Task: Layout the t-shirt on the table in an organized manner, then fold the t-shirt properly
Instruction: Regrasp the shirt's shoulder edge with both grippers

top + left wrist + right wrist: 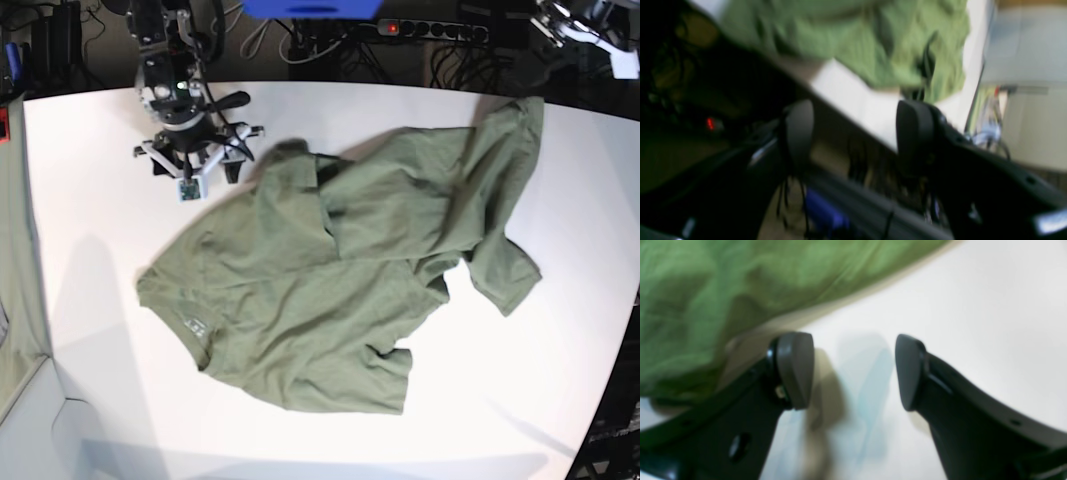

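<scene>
In the left wrist view everything is blurry. The left gripper (855, 133) has its two dark fingers (800, 131) wide apart, and nothing sits between them. It hangs out past the edge of the table (860, 100). The green t-shirt (857, 40) lies up at 12 o'clock, bunched and wrinkled, and does not touch the fingers.

In the right wrist view the right gripper (855, 371) is spread wide too, with only bare white table (973, 323) in the gap. The t-shirt (740, 290) fills the corner at 10 o'clock. Its edge comes close to the left finger (795, 368) (it is too blurry to tell if they touch).

In the base view the t-shirt (340, 270) lies crumpled near the middle of the big white table (90, 200). Its collar (165, 305) points to 9 o'clock. One sleeve (505, 275) sticks out at 3 o'clock, and a folded-over part reaches up toward 1 o'clock. The right gripper (190, 170) stands at 10 o'clock, just beside the shirt's upper edge. A green cloth strip (15, 250) runs down the frame's side at 9 o'clock. The left gripper is partly seen at the top right edge of this view.
</scene>
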